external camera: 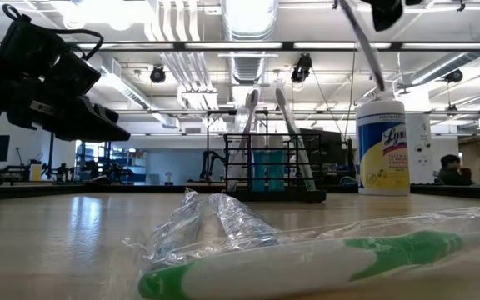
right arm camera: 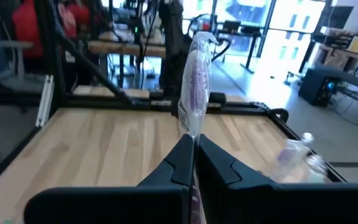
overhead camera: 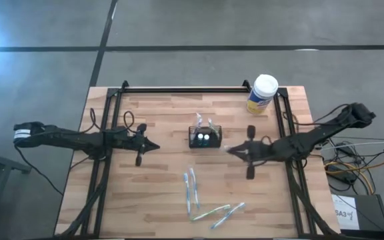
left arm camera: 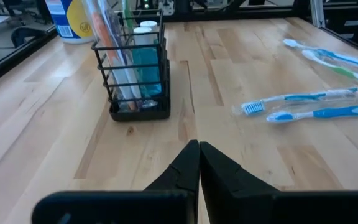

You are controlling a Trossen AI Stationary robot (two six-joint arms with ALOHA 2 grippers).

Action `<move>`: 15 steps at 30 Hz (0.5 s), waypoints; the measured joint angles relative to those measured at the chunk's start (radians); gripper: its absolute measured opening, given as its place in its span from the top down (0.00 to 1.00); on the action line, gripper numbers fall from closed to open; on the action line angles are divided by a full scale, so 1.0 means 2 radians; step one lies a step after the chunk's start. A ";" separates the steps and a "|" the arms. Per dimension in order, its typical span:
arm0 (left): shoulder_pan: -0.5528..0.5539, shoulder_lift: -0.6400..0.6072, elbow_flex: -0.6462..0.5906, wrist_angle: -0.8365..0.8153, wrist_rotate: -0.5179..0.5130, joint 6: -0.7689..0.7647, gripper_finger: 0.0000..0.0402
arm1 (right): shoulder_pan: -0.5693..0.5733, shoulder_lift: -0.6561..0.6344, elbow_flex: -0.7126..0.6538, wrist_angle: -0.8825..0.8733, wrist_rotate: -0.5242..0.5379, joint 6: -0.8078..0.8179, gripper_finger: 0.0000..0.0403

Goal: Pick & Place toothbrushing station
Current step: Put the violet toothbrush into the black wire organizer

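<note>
Centrally, the black wire-sided toothbrushing station [overhead camera: 205, 137] stands upright holding brushes; left claw [overhead camera: 153, 147] pressed together, right claw [overhead camera: 228, 149] pinching a wrapped toothbrush [right arm camera: 194, 93].

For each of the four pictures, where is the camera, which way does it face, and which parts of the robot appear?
High: above the table, looking straight down; both arms show beside the black holder.
Low: at tabletop height, looking across a wrapped toothbrush toward the room; a dark arm shows at upper left.
Left wrist: on the left arm, facing the holder; left gripper, jaws shut.
Right wrist: on the right arm; right gripper shut on a wrapped purple toothbrush.
Shared: high, low and left wrist all show the holder and canister.
</note>
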 joint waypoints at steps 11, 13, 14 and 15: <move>0.000 0.000 0.000 -0.007 -0.005 -0.012 0.97 | 0.003 -0.153 -0.101 0.060 -0.038 -0.034 0.98; 0.000 0.000 0.000 -0.006 -0.010 -0.012 0.97 | 0.002 -0.183 -0.118 0.059 -0.039 -0.042 0.98; 0.000 0.000 0.000 -0.006 -0.014 -0.012 0.97 | 0.002 -0.199 -0.128 0.059 -0.039 -0.045 0.98; 0.000 0.000 0.000 -0.007 -0.018 -0.012 0.97 | 0.002 -0.214 -0.138 0.058 -0.039 -0.048 0.98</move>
